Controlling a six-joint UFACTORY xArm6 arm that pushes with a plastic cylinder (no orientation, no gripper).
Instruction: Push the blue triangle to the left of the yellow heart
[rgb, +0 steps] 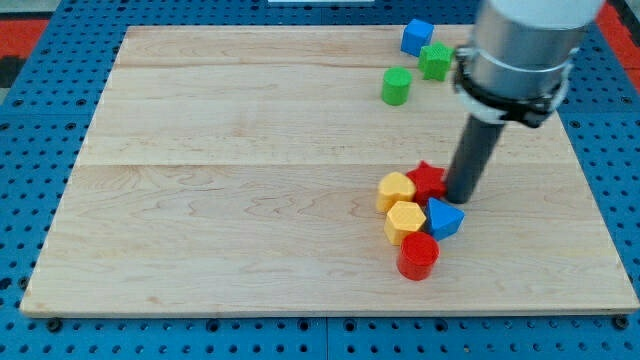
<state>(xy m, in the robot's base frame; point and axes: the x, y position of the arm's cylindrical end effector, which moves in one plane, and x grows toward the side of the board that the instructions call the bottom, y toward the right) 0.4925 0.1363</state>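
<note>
Since the blue triangle (445, 218) is the landmark here, everything is placed from it. Nearest the view's bottom, a red cylinder (418, 256) sits just below-left of it, touching or nearly so. A yellow hexagon-ish block (405, 221) is pressed against its left side. The yellow heart (396, 190) is up-left, w/ a red star (428, 180) directly above the triangle. My tip (462, 199) is just above-right of the triangle, touching or nearly touching its upper edge; it's a plain rod, nothing to spread or pinch. Far toward the view's top sit a green cylinder (396, 86), a green star-ish block (435, 61) and a blue cube (417, 37).

Handling, as a guess: triangle looks small, light, rigid, slides easily on the wood board (250, 200). It'll likely spin if pushed off-centre, so press a flat face near its middle. Cluster blocks the direct path to the heart's left, so prob. route around.
</note>
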